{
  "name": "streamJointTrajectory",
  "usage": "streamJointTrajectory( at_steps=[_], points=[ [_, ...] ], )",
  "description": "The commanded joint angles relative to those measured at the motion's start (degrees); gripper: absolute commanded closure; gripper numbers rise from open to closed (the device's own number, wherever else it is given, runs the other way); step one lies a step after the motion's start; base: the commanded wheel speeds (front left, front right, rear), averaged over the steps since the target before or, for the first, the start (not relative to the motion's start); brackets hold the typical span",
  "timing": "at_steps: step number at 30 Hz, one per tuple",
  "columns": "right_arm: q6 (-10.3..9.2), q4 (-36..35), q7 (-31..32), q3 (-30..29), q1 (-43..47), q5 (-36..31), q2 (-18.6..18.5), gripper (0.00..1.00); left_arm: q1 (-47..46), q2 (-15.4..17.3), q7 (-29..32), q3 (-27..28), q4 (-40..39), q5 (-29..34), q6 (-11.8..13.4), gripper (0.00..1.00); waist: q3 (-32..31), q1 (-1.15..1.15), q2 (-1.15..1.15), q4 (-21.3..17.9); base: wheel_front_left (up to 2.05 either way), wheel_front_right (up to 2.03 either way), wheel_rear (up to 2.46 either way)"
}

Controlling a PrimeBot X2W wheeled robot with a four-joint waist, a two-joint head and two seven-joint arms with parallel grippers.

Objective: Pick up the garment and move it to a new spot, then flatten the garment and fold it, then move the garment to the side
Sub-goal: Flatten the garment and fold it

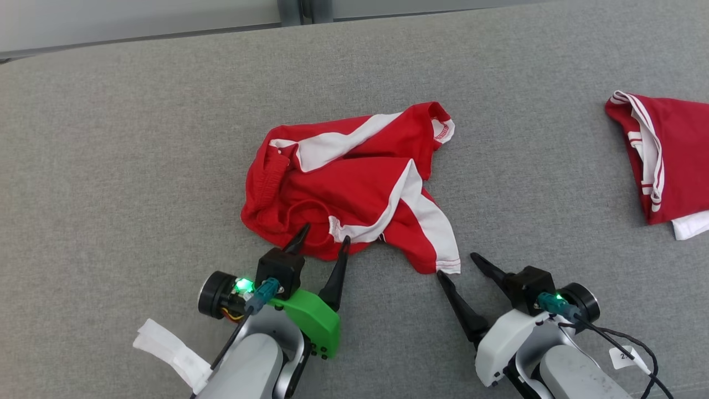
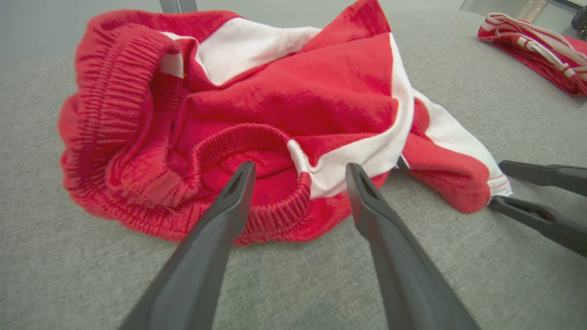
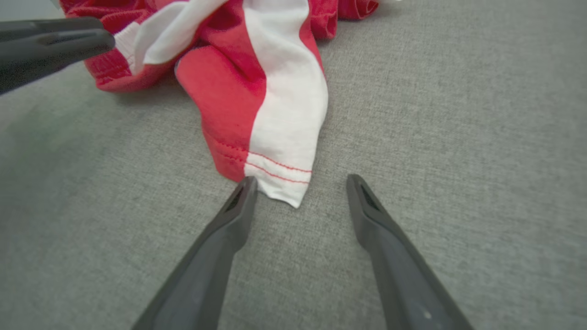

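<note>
Red-and-white shorts [image 1: 354,183] lie crumpled on the grey worktop [image 1: 138,166]. The left end effector [image 1: 327,233] stands wide at the waistband [image 2: 257,135]; the right end effector [image 1: 456,264] is wide beside the near hem [image 3: 279,172], both empty.

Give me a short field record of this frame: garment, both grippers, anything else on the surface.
garment: red shorts with white stripes, crumpled, mid-surface
left gripper: open, fingertips at the elastic waistband, nothing held
right gripper: open, tips by the white-striped leg hem, nothing held
second garment: red and white, far right
surface: grey fabric
task stage: pickup not yet done
</note>
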Motion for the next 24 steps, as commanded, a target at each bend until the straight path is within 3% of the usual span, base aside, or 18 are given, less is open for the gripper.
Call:
streamJointTrajectory(
  at_steps=[1, 6, 7, 8, 9, 10, 13, 17, 21, 24],
  points=[
    [-0.04, 0.28, -0.21, 0.54, -0.41, 0.70, -0.32, 0.00, -1.58, 0.27, -0.51, -0.07, 0.69, -0.98, 0.51, 0.00, 0.74, 0.00, 0.00, -0.48, 0.00, 0.00, 0.00],
    [-0.03, -0.35, -0.65, 2.24, -1.58, 1.30, -0.42, 0.00, -3.73, 0.27, -1.30, -1.04, 3.80, -2.40, 0.72, 0.00, 1.73, 0.00, 0.00, -0.87, 0.00, 0.00, 0.00],
    [-0.03, -0.50, -0.61, 2.58, -1.81, 1.49, -0.44, 0.00, -4.23, 0.27, -1.20, -1.39, 4.25, -2.92, 0.43, 0.11, 1.91, 0.00, 0.00, -0.89, 0.00, 0.00, 0.00],
    [-0.02, -0.72, -0.48, 3.02, -2.08, 1.82, -0.44, 0.26, -4.69, 0.27, -0.83, -1.78, 4.81, -3.70, 0.23, 0.61, 2.08, 0.00, 0.00, -0.88, 0.00, 0.00, 0.00],
    [-0.01, -0.94, -0.33, 3.58, -2.29, 2.01, -0.55, 0.61, -5.05, 0.26, -0.82, -2.25, 5.17, -4.11, 0.10, 0.87, 2.16, 0.00, 0.00, -0.87, 0.00, 0.00, 0.00],
    [-0.01, -1.18, -0.22, 3.85, -2.50, 2.38, -0.71, 1.00, -5.31, 0.27, -0.85, -2.47, 5.54, -5.15, -0.03, 1.00, 2.21, 0.00, 0.00, -0.91, 0.00, 0.00, 0.00],
    [-0.02, -2.53, -0.52, 3.88, -3.03, 4.33, -1.63, 1.00, -5.77, 0.27, -0.94, -2.49, 5.28, -6.79, 0.55, 1.00, 2.07, 0.00, 0.00, -1.07, 0.00, 0.00, 0.00],
    [-0.03, -8.32, -0.21, -0.49, -2.20, 6.61, -5.09, 1.00, -3.50, 0.21, -0.84, -0.63, -1.32, -11.44, 0.30, 1.00, 1.46, 0.00, 0.00, -1.45, 0.00, 0.00, 0.00],
    [-0.02, -20.07, 3.33, -8.14, 0.08, 8.46, -11.89, 1.00, -1.60, 1.80, 2.49, 1.66, -16.45, -15.44, -0.05, 1.00, 1.69, 0.00, 0.00, -1.36, 0.00, 0.00, 0.00],
    [-0.02, -31.07, 8.54, -14.55, -0.70, 8.90, -18.98, 1.00, -3.47, 4.37, 6.69, 4.00, -30.12, -16.82, 0.77, 1.00, 3.77, 0.00, 0.00, -1.15, 0.00, 0.00, 0.00]
  ],
)
